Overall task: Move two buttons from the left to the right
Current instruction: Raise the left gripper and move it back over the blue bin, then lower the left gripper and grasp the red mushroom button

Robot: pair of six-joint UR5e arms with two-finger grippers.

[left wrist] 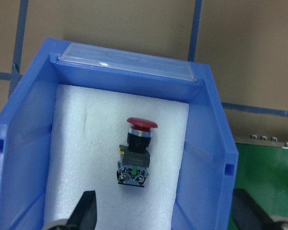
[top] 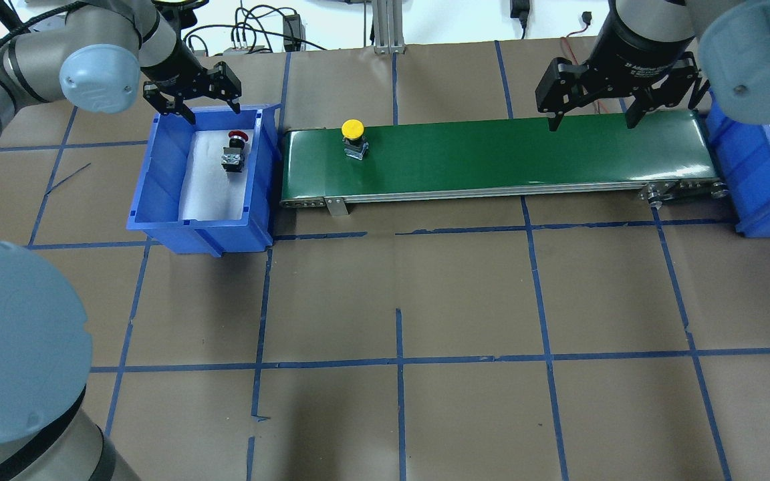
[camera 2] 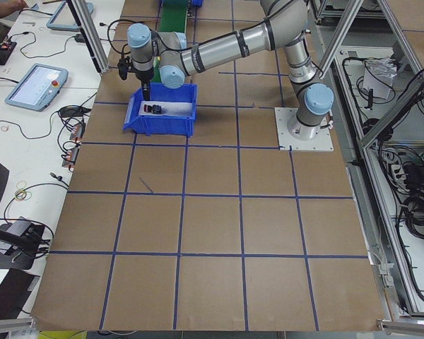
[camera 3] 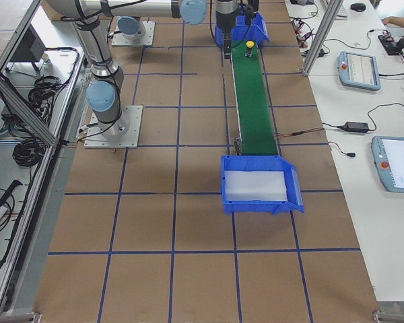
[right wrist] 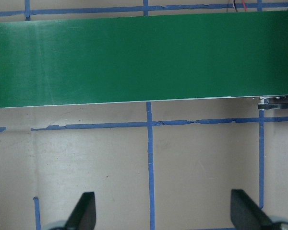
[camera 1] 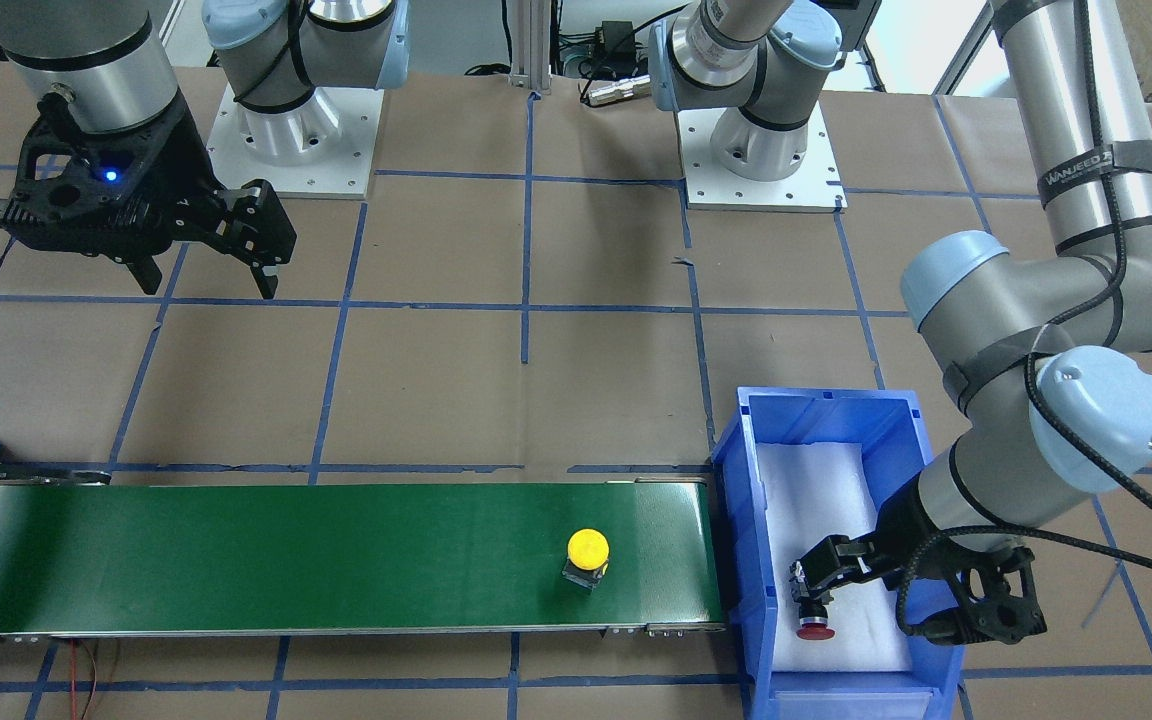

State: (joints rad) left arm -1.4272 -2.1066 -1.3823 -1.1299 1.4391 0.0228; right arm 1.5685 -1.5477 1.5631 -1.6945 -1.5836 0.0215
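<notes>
well, the green conveyor belt (top: 492,150) butts against the blue bin (top: 198,234) at its left end. the right gripper (top: 592,122) hangs high near the belt's middle, fingers wide and empty. the left gripper (top: 212,110) hovers over the bin, fingers also wide. the yellow button (top: 353,137) stands upright on the belt just beside the bin. the red button (left wrist: 137,153) lies on its side in the bin, probably untouched. both look light and rigid with smooth caps, so the flat-sided body gives the surer hold.
</notes>
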